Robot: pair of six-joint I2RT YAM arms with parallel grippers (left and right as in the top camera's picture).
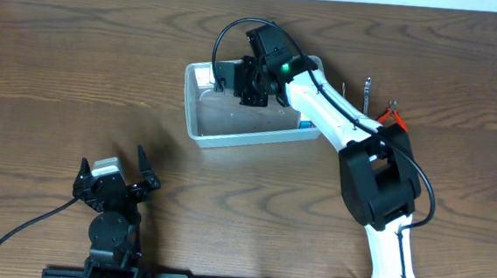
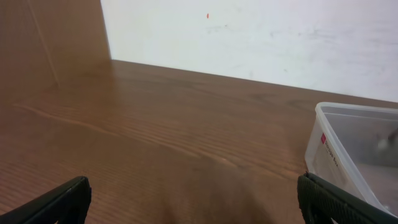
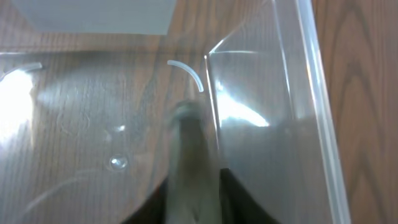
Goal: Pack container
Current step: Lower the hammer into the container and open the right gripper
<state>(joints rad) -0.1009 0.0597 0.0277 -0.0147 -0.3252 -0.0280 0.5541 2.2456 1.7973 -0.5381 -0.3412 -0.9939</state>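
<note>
The clear plastic container (image 1: 231,140) stands in the middle of the table. It also shows at the right edge of the left wrist view (image 2: 348,134), and its wall fills the right wrist view (image 3: 298,74). My right gripper (image 1: 254,91) reaches down into the container. In its wrist view the fingers (image 3: 194,186) are shut on a blurred grey elongated object (image 3: 186,137) that points at the container floor. My left gripper (image 1: 114,160) is open and empty near the front left, well apart from the container; its fingertips (image 2: 196,202) frame bare wood.
A small wrench (image 1: 368,90) and red-handled pliers (image 1: 395,116) lie on the table right of the container, beside the right arm. A white flat-sided thing (image 3: 93,15) sits at the container's right end. A bit of blue (image 1: 303,124) shows at its right end.
</note>
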